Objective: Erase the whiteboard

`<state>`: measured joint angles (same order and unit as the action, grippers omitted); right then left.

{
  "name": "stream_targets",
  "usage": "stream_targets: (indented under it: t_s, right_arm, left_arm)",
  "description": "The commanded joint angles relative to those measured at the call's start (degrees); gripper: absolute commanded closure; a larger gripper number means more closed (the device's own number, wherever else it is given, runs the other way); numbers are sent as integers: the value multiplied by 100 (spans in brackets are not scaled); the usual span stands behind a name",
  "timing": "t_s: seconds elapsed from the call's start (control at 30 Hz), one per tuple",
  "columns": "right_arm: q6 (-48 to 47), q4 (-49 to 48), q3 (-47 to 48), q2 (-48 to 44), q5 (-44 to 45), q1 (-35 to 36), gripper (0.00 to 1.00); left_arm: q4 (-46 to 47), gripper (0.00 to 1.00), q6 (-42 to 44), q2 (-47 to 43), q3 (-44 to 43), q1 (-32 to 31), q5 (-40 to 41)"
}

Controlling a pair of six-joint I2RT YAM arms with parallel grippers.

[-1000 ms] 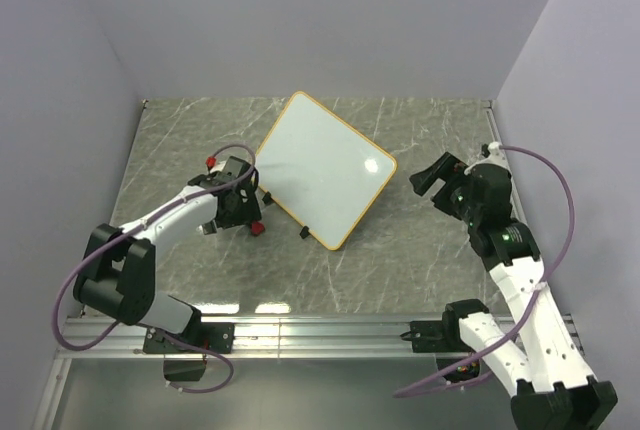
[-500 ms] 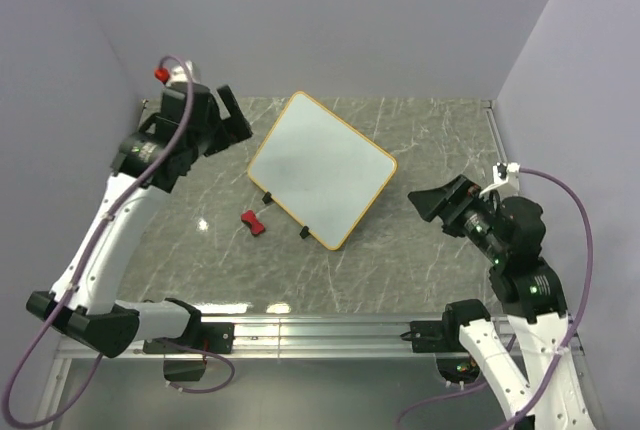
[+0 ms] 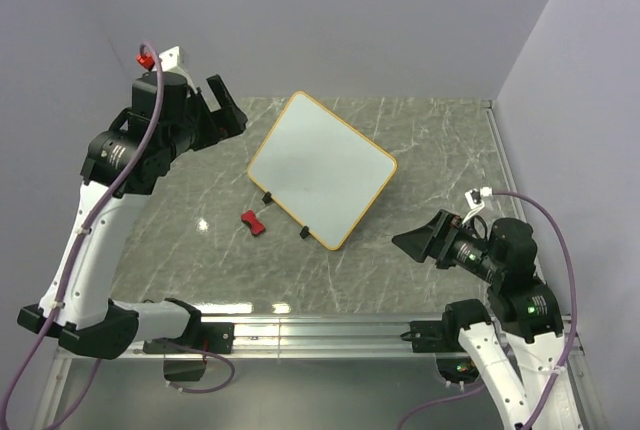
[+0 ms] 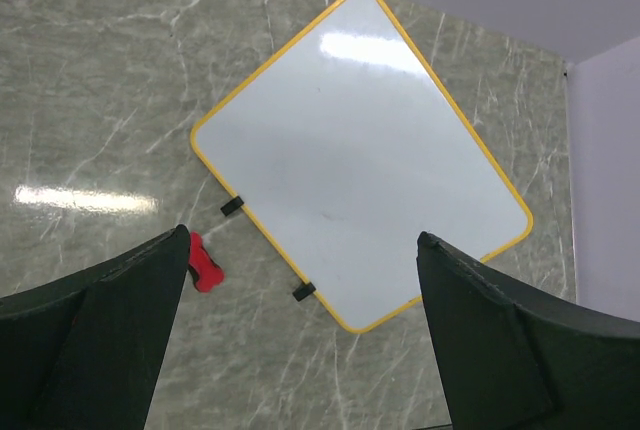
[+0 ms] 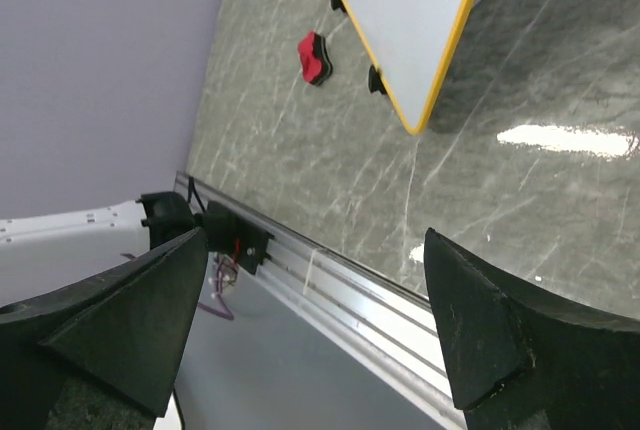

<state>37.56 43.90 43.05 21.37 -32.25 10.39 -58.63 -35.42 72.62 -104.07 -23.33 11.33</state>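
The whiteboard (image 3: 322, 170) stands propped at a slant on the desk (image 3: 420, 140), turned cornerwise, around the middle. The eraser block (image 3: 252, 222) lies on the desk just off the board's near-left edge, apart from it, beside the leftmost foot (image 3: 268, 197). The left tool (image 3: 228, 110) hangs over the back-left corner, left of the board. The right tool (image 3: 420, 238) is at the board's near right, well apart.

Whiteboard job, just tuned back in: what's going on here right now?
Nothing is being handled. The whiteboard stands propped at a slant on the table and shows no marks. The red eraser lies on the table beside the board's edge with the black feet. The left gripper is open, raised at the far left; the right gripper is open at the near right. Both are empty.
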Motion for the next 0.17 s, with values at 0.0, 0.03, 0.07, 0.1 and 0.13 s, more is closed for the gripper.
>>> stream_targets:
  t_s: [0.0, 0.03, 0.07, 0.1, 0.13]
  right_arm:
    - [-231, 101, 221, 69, -124, 103, 5]
    - [-240, 93, 239, 87, -98, 121, 5]
    - [-267, 75, 248, 131, -62, 147, 5]
    - [-267, 57, 283, 148, 34, 182, 5]
    - [-267, 57, 318, 166, 87, 200, 5]
  left_arm:
    - [115, 1, 254, -187, 132, 13, -315]
    - [219, 1, 290, -213, 176, 13, -298]
    - [255, 1, 299, -257, 212, 13, -272]
    - [299, 1, 316, -266, 238, 13, -150]
    - [361, 1, 360, -283, 247, 13, -105]
